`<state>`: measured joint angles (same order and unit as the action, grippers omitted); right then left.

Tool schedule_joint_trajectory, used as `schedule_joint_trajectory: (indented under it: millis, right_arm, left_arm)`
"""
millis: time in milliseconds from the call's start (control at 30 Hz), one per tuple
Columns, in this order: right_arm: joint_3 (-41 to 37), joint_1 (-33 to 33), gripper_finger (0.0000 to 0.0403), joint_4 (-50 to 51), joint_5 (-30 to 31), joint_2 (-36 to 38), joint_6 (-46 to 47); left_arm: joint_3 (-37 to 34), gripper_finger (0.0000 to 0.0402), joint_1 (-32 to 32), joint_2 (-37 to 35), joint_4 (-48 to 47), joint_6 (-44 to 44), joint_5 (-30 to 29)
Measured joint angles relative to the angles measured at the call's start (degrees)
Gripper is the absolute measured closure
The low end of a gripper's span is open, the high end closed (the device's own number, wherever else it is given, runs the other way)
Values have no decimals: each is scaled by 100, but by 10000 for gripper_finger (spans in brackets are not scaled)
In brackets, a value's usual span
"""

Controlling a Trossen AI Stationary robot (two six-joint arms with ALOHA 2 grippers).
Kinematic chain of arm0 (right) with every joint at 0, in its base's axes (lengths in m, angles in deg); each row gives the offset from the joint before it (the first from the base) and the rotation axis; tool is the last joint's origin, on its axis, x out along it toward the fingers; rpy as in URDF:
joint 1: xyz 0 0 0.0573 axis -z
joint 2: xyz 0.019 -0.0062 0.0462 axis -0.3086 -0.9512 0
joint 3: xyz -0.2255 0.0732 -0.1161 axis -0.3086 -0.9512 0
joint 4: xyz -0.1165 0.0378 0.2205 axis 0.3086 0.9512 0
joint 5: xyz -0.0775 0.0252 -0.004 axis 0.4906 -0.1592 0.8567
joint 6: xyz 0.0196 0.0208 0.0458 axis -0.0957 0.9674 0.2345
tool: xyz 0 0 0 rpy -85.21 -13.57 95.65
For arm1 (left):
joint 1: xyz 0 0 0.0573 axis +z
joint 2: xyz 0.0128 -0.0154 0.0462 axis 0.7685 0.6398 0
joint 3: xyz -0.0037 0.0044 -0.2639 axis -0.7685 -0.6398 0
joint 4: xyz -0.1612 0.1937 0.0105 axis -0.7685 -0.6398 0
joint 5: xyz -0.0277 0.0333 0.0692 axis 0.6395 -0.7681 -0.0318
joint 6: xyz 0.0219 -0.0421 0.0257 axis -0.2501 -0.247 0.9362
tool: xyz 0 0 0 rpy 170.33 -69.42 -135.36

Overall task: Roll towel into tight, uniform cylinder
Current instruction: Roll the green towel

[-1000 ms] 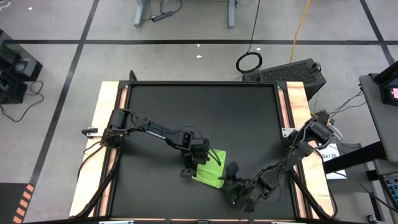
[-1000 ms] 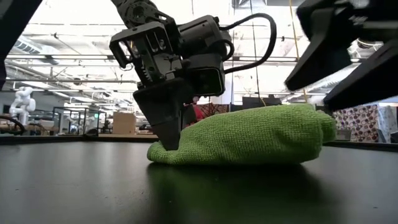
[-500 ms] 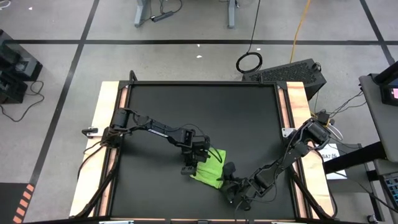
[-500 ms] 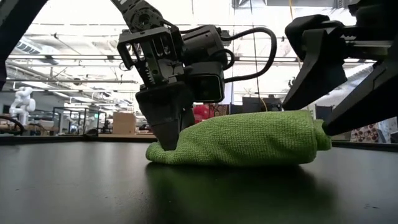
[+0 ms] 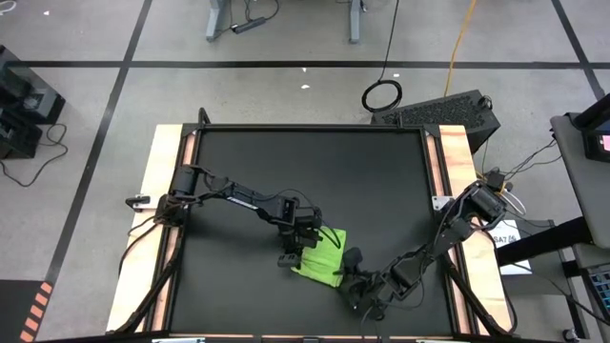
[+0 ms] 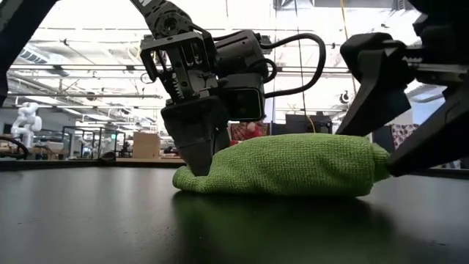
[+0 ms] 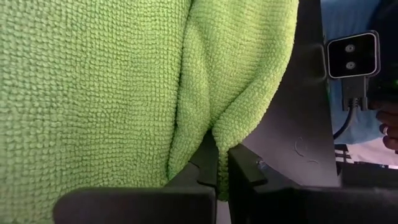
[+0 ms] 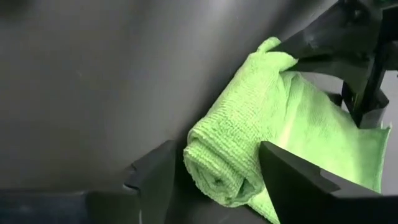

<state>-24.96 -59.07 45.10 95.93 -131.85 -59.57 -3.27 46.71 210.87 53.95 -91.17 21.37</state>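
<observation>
Towel [image 5: 320, 255]: small lime-green terry cloth, looped nap, thin and limp, lying part-rolled into a loose, lumpy cylinder on the black mat [image 5: 305, 171] near the desk's middle, a little toward the near edge, right of centre. Judged light, soft and quick to unroll if let go, so best held at the roll's ends and kept taut. Left hand [image 6: 198, 165] pinched tight on a fold at the left end; right hand [image 8: 214, 171] wide, straddling the right end.
</observation>
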Motion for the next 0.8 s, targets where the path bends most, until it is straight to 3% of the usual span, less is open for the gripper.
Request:
schedule_joint_trajectory:
  millis: [133,267,400,600,800]
  right_arm:
    - [-52,67,171,-28,0,-17,-3]
    - [-53,217,196,-109,-14,-150,279]
    - [-53,344,257,-154,-30,-316,1000]
    - [-53,362,385,-228,-29,-330,1648]
    - [-53,364,384,-277,-400,-330,2576]
  left_arm:
    - [0,393,2,0,14,-4,7]
    - [-2,393,4,0,18,-4,13]
    - [-2,393,11,0,18,-10,63]
    - [-1,393,13,0,38,-100,96]
    - [0,388,13,0,62,-236,109]
